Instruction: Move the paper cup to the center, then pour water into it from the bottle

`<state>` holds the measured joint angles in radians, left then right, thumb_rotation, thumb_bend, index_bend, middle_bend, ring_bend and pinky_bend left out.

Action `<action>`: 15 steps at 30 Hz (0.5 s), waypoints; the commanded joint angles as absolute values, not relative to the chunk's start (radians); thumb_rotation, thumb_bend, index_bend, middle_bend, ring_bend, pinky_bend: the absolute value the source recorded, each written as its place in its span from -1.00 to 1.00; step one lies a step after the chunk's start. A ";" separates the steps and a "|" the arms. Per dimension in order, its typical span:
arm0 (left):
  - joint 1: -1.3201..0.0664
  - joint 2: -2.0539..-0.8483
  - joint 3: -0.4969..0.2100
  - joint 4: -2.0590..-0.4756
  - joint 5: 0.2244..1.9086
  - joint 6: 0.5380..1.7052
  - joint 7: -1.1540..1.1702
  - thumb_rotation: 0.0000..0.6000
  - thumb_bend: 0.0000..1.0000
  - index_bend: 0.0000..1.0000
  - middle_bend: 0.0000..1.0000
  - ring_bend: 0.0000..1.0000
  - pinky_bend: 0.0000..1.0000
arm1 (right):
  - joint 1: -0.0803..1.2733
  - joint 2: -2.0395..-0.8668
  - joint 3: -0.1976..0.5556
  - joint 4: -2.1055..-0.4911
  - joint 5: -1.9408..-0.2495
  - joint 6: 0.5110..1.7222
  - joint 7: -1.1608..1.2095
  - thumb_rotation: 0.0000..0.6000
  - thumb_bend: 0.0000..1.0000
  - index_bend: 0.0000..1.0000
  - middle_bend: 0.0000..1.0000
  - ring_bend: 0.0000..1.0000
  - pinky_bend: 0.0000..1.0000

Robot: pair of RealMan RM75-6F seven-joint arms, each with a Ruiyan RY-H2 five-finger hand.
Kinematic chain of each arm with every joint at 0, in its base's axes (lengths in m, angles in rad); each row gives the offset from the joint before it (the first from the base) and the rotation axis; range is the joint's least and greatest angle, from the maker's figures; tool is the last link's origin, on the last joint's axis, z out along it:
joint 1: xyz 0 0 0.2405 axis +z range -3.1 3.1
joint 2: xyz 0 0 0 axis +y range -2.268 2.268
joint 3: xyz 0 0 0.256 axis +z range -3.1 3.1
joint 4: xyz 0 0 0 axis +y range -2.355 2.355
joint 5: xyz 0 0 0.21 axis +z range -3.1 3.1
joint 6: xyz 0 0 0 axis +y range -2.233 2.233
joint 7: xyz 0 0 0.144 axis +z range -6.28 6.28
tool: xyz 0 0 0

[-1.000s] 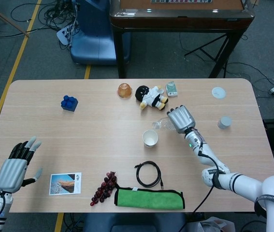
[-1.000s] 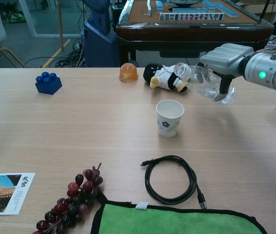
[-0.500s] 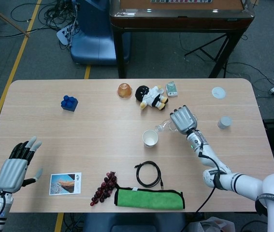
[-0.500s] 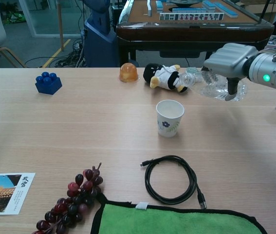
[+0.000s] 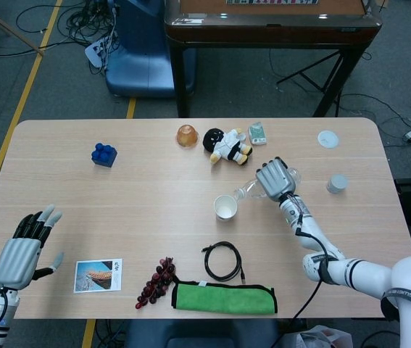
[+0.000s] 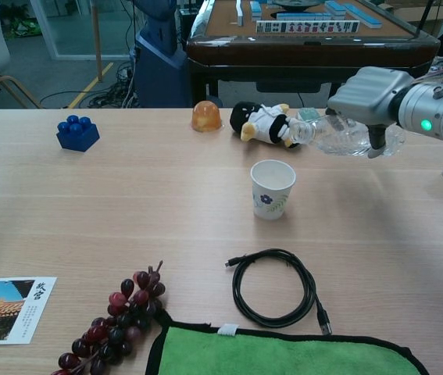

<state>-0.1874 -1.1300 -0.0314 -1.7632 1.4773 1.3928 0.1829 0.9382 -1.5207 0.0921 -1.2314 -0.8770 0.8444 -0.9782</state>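
Left hand [image 5: 21, 254] sits at the near left corner of the table [image 5: 154, 188], fingers spread, holding nothing. The cup [image 6: 272, 188] stands upright mid-table. Just right of it, the right hand [image 6: 371, 95] grips the bottle [image 6: 344, 137] — tipped sideways, mouth pointing left toward the cup.

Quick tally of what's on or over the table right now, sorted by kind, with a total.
Drink items: 2, paper cup, bottle
Toys: 2, blue block, plush doll
Fake food: 2, grapes, orange jelly
Flat or soft goods: 2, postcard, green cloth
Cable: 1
Other: 3, small box, white disc, small container
Total: 12
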 commanded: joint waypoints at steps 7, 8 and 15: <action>-0.186 -1.128 -0.033 -1.765 1.477 1.394 0.182 1.00 -0.36 -0.88 -1.00 -1.00 -0.90 | 0.962 -1.524 0.070 -1.236 -0.837 0.856 -1.040 1.00 -0.63 0.24 0.21 -0.05 -0.01; -0.186 -1.128 -0.033 -1.765 1.476 1.394 0.181 1.00 -0.36 -0.88 -1.00 -1.00 -0.90 | 0.964 -1.526 0.069 -1.234 -0.832 0.857 -1.043 1.00 -0.63 0.24 0.21 -0.05 -0.01; -0.185 -1.125 -0.033 -1.767 1.477 1.395 0.177 1.00 -0.36 -0.88 -1.00 -1.00 -0.90 | 0.982 -1.540 0.055 -1.223 -0.803 0.862 -1.087 1.00 -0.63 0.24 0.20 -0.05 -0.01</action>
<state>-0.1855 -1.1254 -0.0333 -1.7674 1.4774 1.3950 0.1773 0.9773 -1.5371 0.0590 -1.2245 -0.8087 0.8611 -1.0788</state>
